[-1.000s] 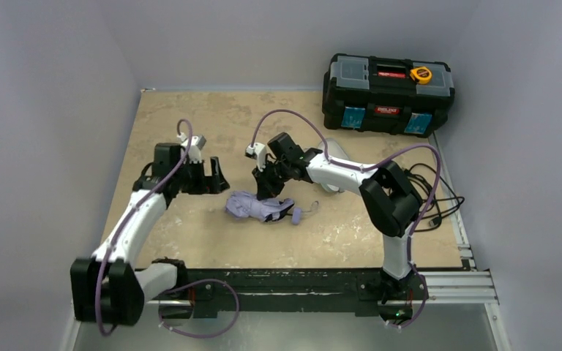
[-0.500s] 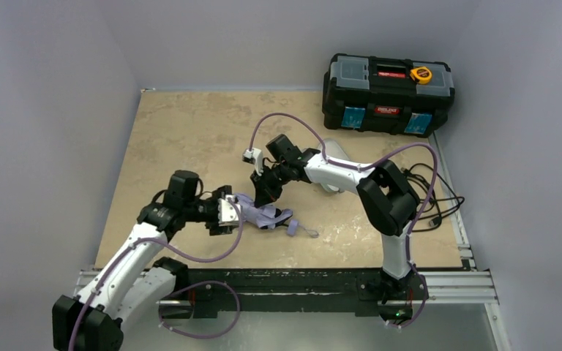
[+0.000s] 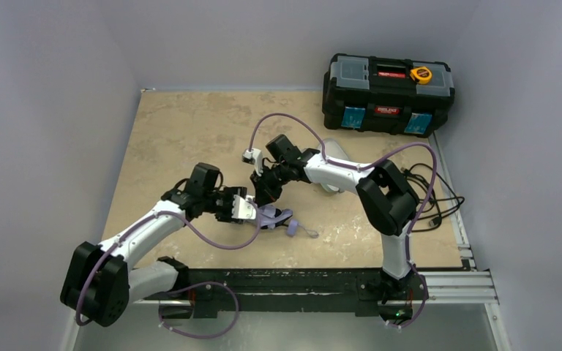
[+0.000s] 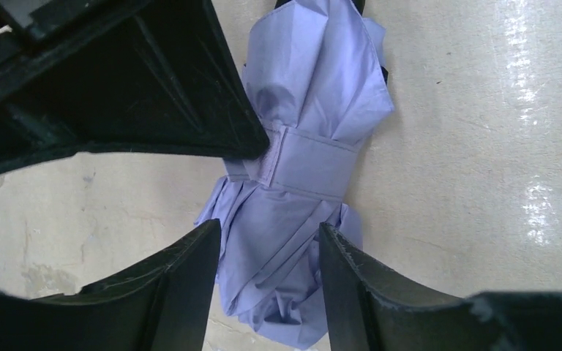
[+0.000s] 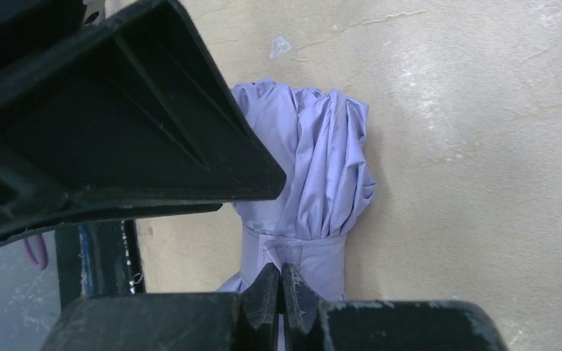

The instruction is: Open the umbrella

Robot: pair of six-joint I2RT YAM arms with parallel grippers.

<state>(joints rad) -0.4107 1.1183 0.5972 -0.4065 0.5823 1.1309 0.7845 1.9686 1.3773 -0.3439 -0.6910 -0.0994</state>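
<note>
The folded lavender umbrella (image 3: 271, 217) lies on the tan table in front of the arms, its strap wrapped around the canopy. Its handle (image 3: 293, 227) points to the right. My left gripper (image 3: 240, 210) is open at the canopy's left end. In the left wrist view its fingers (image 4: 267, 248) stand on either side of the bunched canopy (image 4: 315, 88), not pressing it. My right gripper (image 3: 263, 191) comes down from behind. In the right wrist view its jaws (image 5: 280, 289) are shut at the strap band (image 5: 315, 256), pinching its edge. The strap (image 4: 315, 164) also shows in the left wrist view.
A black toolbox (image 3: 388, 91) with a yellow tape measure (image 3: 421, 74) on its lid stands at the back right. A pale object (image 3: 334, 157) lies partly hidden behind the right arm. Loose black cables (image 3: 439, 197) lie at the right edge. Grey walls close in on three sides.
My left arm has turned and come down a little at the umbrella's left end. My right gripper has stayed at the strap. The umbrella's handle end has shifted a little to the front.
</note>
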